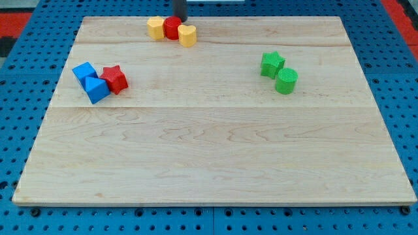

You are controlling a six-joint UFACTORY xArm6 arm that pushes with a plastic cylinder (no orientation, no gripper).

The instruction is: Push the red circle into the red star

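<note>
In the camera view, a pale wooden board (215, 150) lies on a blue perforated surface (26, 117). My tip (179, 20) comes down at the view's top, just behind the red circle (172, 27), touching or nearly touching its far edge. The rod has no jaws or fingers; it ends in a plain dark point, holding nothing.

The red circle sits near the board's top edge, wedged between two yellow blocks: a yellow block (155, 28) touching it on the view's left and a second yellow block (187, 35) touching it on the view's right, slightly lower.

The red star (115, 79) lies well apart, toward the view's left, pressed against a blue block (97, 89), with another blue block (84, 72) just above that.

On the view's right, a green star (272, 64) touches a green cylinder (286, 81).
</note>
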